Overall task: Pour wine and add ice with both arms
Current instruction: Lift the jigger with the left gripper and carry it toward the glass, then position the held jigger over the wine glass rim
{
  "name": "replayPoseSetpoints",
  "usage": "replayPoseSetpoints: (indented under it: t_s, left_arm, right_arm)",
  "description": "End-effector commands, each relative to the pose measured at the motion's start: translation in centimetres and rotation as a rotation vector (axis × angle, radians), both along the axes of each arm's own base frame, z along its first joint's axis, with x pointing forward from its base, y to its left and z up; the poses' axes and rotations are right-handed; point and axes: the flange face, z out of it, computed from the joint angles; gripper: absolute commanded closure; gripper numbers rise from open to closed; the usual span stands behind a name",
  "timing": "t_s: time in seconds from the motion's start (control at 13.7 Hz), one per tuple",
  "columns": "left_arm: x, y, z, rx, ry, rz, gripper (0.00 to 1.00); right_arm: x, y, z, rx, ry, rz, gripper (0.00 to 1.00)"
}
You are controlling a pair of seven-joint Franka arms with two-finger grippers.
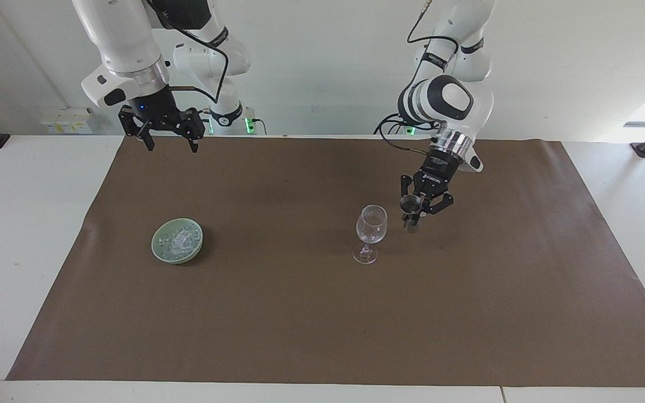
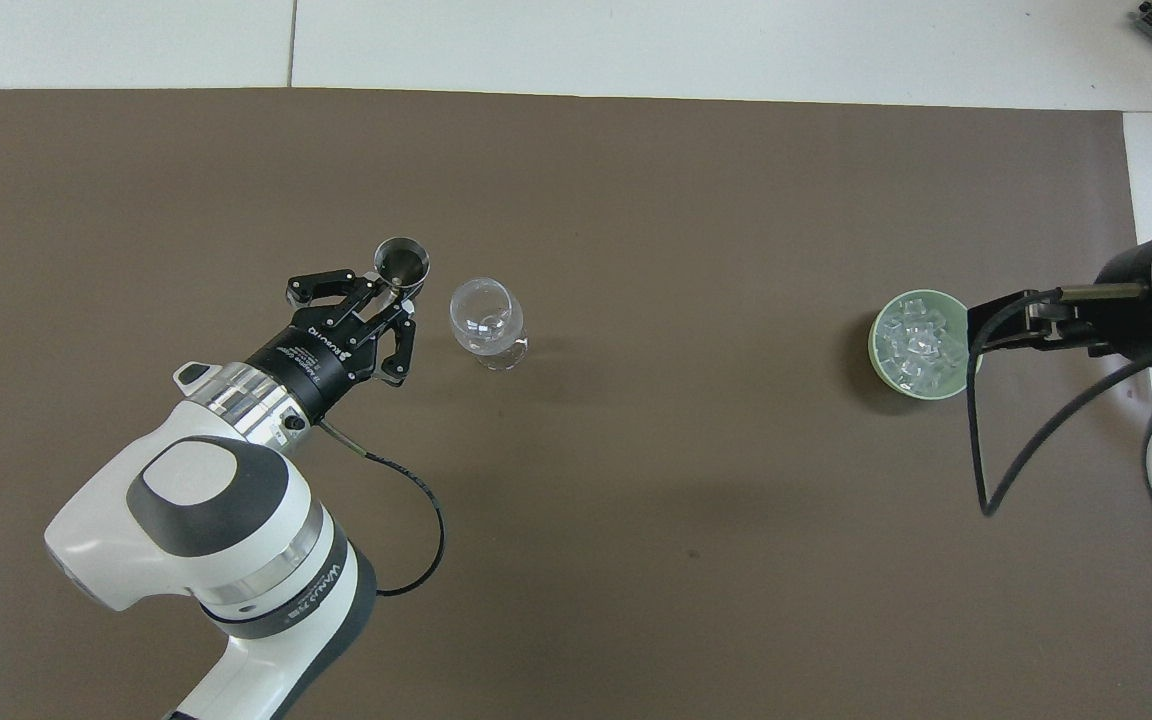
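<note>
The left gripper clamps a small metal cup upright, just beside the stemmed clear wine glass; the right gripper, jaws wide, waits above the brown mat.

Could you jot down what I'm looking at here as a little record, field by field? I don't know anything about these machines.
Surface: brown mat on a white table
Wine glass: wine glass upright on the mat, looks empty
Left gripper: left gripper shut on a small cup, held upright in the air beside the wine glass's rim
Right gripper: right gripper open, waiting over the mat's edge at the robots' end
Bowl: pale green bowl toward the right arm's end of the table
Ice: ice heaped in the bowl
</note>
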Motion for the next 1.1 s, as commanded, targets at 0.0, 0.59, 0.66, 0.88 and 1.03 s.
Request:
replayPoseSetpoints:
  t_s: [0.0,0.59,0.66,0.88,1.03]
  left_arm:
    - [0.0,-1.3,0.0,0.039,0.002,0.003,1.00]
    - [0.4,-2.6,0.7,0.157,-0.050,-0.055,1.00]
    - [0.5,-2.5,0.5,0.173,-0.050,-0.057,1.00]
    - [1.0,-2.2,0.6,0.255,-0.078,-0.064,1.00]
    - [1.2,-2.1,0.5,0.272,-0.082,-0.067,1.00]
  right_arm:
    - [-0.4,-0.1,0.1,0.000,0.007,0.020,0.00]
    - [-0.4,-0.1,0.1,0.000,0.007,0.020,0.00]
    - [-0.4,-0.1,0.1,0.000,0.007,0.020,0.00]
    - [-0.4,-0.1,0.1,0.000,0.007,0.020,0.00]
    - [-0.4,-0.1,0.1,0.000,0.007,0.021,0.00]
